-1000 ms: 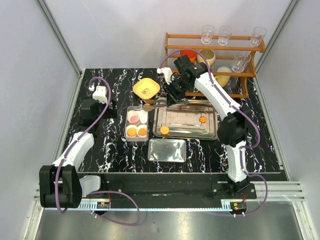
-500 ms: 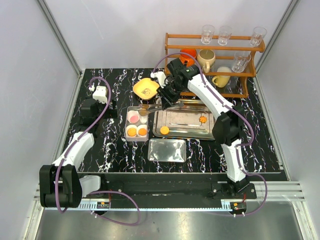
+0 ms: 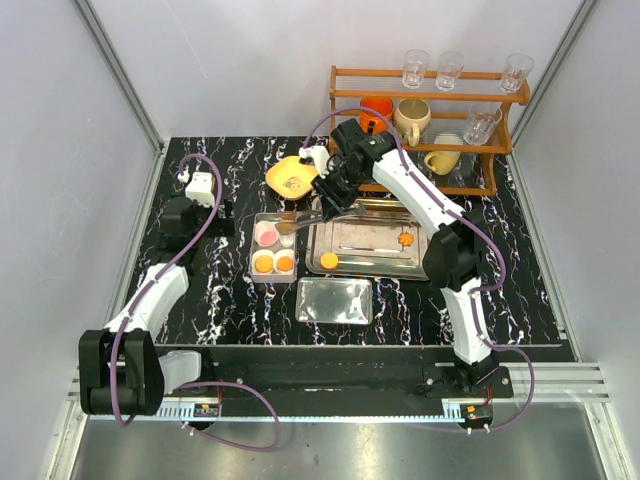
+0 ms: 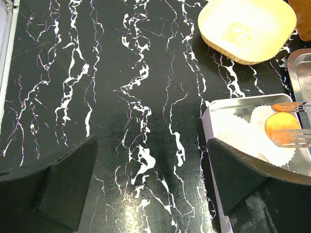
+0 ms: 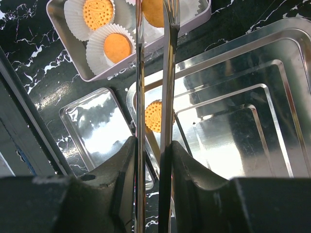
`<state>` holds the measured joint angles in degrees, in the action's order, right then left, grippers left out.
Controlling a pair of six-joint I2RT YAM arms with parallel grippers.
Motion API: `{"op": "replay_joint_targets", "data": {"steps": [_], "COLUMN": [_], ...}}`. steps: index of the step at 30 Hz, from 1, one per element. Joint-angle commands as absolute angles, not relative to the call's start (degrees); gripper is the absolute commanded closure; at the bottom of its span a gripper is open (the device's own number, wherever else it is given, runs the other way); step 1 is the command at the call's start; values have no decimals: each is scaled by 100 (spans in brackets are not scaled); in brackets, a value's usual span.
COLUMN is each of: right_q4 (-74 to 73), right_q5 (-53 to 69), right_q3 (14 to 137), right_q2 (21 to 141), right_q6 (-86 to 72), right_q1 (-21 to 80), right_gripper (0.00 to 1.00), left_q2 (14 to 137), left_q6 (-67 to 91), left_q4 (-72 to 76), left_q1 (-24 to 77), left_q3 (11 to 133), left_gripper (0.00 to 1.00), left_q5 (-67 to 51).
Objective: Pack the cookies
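A black, white-veined counter (image 3: 230,290) sits inside pale walls. The left pincer (image 4: 153,167) gapes wide and empty, apparently parked clear of the work. Ahead to its right, the white box (image 5: 73,51) carries packed cookies (image 5: 118,47) in paper cups (image 5: 73,20). The right pincer (image 5: 151,158) is clamped on metal tongs (image 5: 167,73), whose tips pinch an orange cookie (image 5: 154,12) over the box, likely for reach and cleanliness. Beneath that pincer a loose cookie (image 5: 153,116) waits on the steel tray (image 5: 252,58). No writing is legible.

left tool (image 4: 153,170) open, right tool (image 5: 153,180) apparently clamped
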<state>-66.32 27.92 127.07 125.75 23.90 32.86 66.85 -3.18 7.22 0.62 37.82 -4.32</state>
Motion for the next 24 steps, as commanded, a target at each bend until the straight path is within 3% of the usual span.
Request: {"op": "replay_joint_targets", "data": {"steps": [1,24], "right_q4": [-6592,-6539], "right_q5": [2769,2619], "right_q3": [12815,12762], "right_q2": [12604,12797], "right_q6": [2364,2408], "right_q1": [3384,3401], "right_gripper": [69,68], "left_q2": [6680,6653], "left_q6": [-387,-396], "left_q4": [1099,1099], "left_q1": [26,26], "left_q3": [3806,3779], "left_gripper": [1,1], "left_q5": [-404,-404]}}
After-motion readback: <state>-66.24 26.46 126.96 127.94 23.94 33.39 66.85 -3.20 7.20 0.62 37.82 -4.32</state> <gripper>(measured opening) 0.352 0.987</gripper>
